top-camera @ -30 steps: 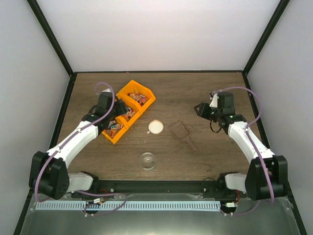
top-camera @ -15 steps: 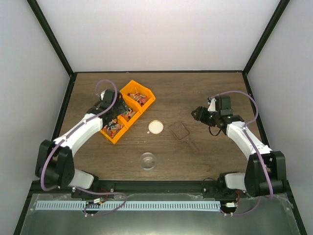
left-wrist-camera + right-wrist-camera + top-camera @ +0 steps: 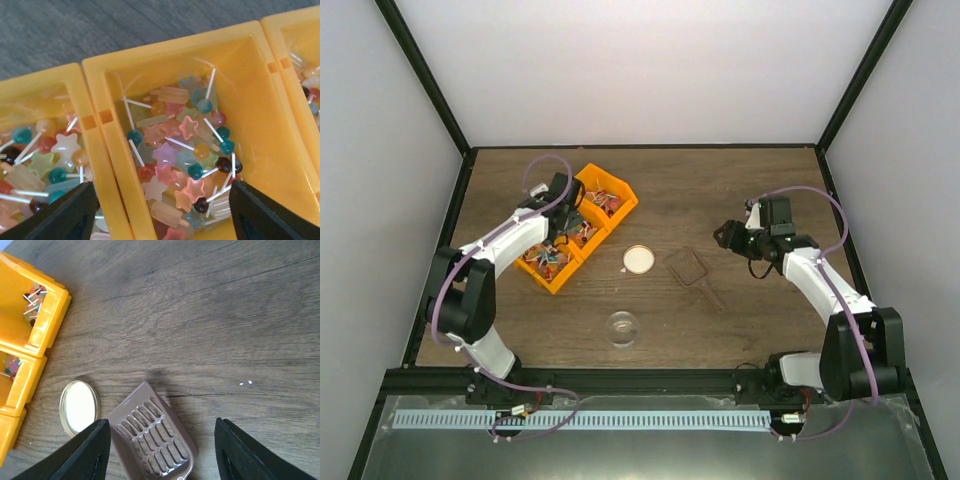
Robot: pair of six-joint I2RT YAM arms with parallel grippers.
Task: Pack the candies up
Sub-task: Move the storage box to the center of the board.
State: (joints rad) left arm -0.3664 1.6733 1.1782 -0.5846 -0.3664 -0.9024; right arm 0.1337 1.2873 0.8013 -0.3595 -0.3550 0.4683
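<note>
Currently the left gripper (image 3: 160,220) hangs over the yellow-orange plastic three-compartment bin (image 3: 280,125). Its two black fingers (image 3: 70,217) are spread wide with nothing clamped between them. The middle compartment lies in the gap between the fingertips. The divider wall on one side runs just inside one finger, and the other finger sits over the compartment's far inner wall.

The candies (image 3: 180,150) are tiny star shapes, ice-lolly shapes and ball lollipops on white sticks, in pink, teal, orange, red and pale tints. They are heaped on the compartment floor between and ahead of the fingers. More of them fill the neighbouring compartments beyond either finger. Contact between fingertips and sweets: cannot tell.

The right gripper (image 3: 162,450) is well apart from the bin, over the dark wood-grain table (image 3: 225,315). Its fingers (image 3: 82,450) are also apart and grip nothing. The brown slotted plastic scoop (image 3: 150,440) lies flat on the table, seen in the gap between them. The round cream lid with a gold rim (image 3: 80,406) lies just beyond the outer side of one finger, close to the scoop but separate from it.

In the top view a small clear round jar (image 3: 622,328) stands alone on the table, well away from both grippers.
</note>
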